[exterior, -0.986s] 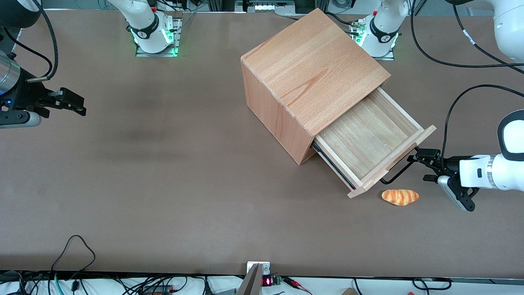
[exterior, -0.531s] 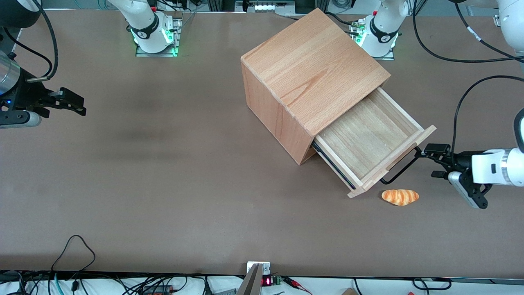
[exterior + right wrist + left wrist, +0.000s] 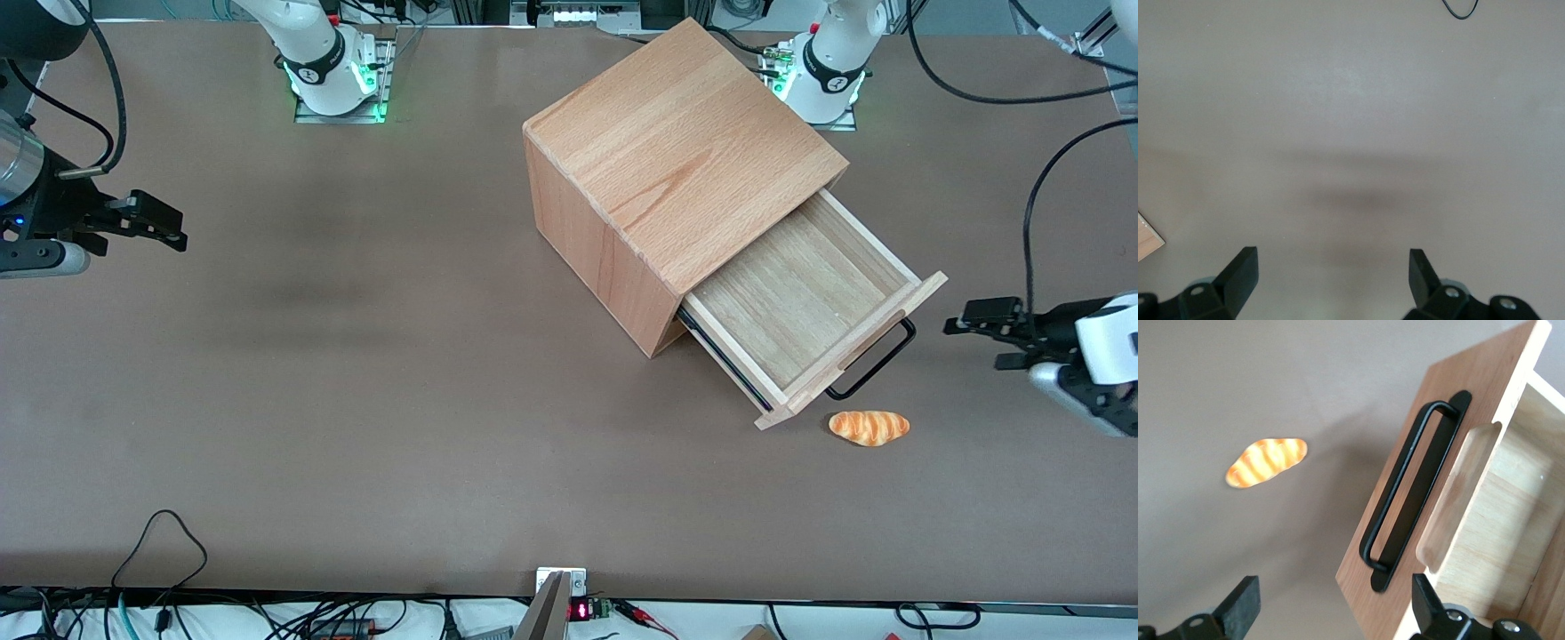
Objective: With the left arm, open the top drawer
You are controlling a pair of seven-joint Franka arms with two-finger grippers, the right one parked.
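The top drawer (image 3: 805, 293) stands pulled well out of the wooden cabinet (image 3: 676, 169), its light wood tray empty. Its thin black U-shaped handle (image 3: 876, 363) sticks out from the flat front panel (image 3: 1418, 520); the handle (image 3: 1405, 487) shows free, with nothing on it. My left arm's gripper (image 3: 973, 331) hangs in front of the drawer, a short gap away from the handle, toward the working arm's end of the table. It is open and holds nothing; in the left wrist view the gripper (image 3: 1333, 610) has its black fingertips (image 3: 1243, 603) spread wide.
A small orange bread roll (image 3: 869, 427) lies on the brown table (image 3: 356, 400) just in front of the drawer's panel, nearer the front camera than the gripper; the roll (image 3: 1266, 462) also shows in the wrist view. Black cables (image 3: 1031, 231) hang above the gripper.
The gripper has let go of the handle and drawn back from the drawer toward the working arm's end of the table. The drawer has stayed pulled out.
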